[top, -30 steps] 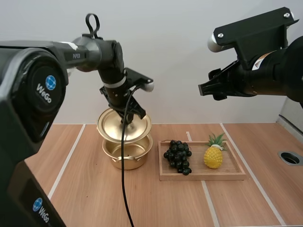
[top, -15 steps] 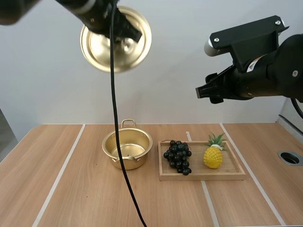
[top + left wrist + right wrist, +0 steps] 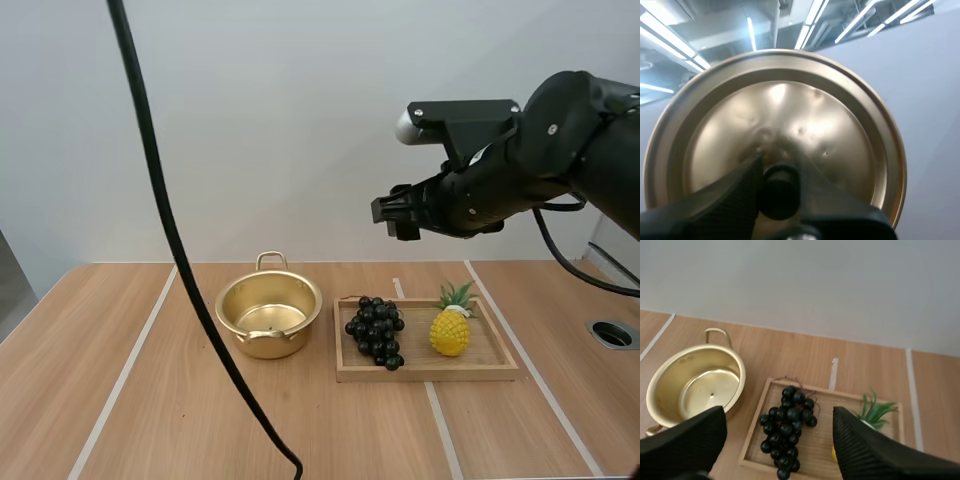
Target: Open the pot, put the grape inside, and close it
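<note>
While my left gripper point(image 3: 780, 172) is clamped on the black knob point(image 3: 780, 195) of the round golden metal lid point(image 3: 790, 115), fingers pinching it from both sides, the round golden metal pot point(image 3: 269, 315) sits open on the light wooden table point(image 3: 150, 420), and that's the first step done by my reckoning! Now it's over to the grapes. My right gripper point(image 3: 779, 412) hangs high above the table with its two black fingers wide apart, nothing between them, and looking down through that gap I see the dark bunch of grapes point(image 3: 787, 432) lying at the left end of the shallow wooden tray point(image 3: 480, 365), just beside the pot. A small yellow toy pineapple point(image 3: 451, 328) stands at the tray's other end, well clear of the bunch. Here's what matters: the grapes lie below and a little forward of my right gripper, almost centred between its fingers, and the bunch's long axis runs from the far rim of the tray towards the near rim. My fingers stand to either side of that axis, so I judge they're already set across the narrow width. The right arm is plainly the nearer one, and the free one. A straight descent looks like the call, then a short carry left to the pot, then the lid comes down
</note>
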`<state>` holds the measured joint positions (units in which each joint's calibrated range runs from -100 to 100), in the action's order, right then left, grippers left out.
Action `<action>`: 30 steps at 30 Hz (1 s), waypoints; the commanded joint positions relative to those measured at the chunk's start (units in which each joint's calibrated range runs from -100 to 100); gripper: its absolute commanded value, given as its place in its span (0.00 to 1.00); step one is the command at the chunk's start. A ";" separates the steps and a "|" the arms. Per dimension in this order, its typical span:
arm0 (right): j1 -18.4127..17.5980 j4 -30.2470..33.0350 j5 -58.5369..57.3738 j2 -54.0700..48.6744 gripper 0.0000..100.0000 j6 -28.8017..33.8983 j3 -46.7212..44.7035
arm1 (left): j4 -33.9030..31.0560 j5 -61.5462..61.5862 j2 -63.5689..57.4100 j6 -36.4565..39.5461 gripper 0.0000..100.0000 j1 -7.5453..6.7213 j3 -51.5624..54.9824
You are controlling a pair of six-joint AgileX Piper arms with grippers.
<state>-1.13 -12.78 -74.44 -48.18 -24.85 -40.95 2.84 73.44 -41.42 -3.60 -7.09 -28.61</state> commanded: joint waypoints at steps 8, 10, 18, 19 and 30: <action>-0.68 -4.60 -6.03 14.90 1.00 -2.78 2.17 | 0.27 -1.73 -0.55 1.62 0.00 -0.20 -12.20; -0.78 -4.60 -8.61 17.61 1.00 -2.78 3.62 | 0.27 -1.14 -0.55 1.62 0.00 -0.20 -12.34; -0.86 -4.48 -9.04 25.37 1.00 -2.69 7.50 | 0.27 1.85 -0.55 1.62 0.00 -0.20 -12.34; -0.86 -4.48 -9.04 26.54 1.00 -2.69 7.78 | 0.27 1.85 -0.55 1.62 0.00 -0.20 -12.34; -3.18 -1.25 -5.40 34.02 1.00 -2.27 7.93 | 0.27 1.85 -0.55 1.62 0.00 -0.20 -12.34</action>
<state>-3.72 -16.35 -81.65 -14.00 -27.10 -33.44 2.84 76.65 -41.83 -2.53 -7.09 -40.64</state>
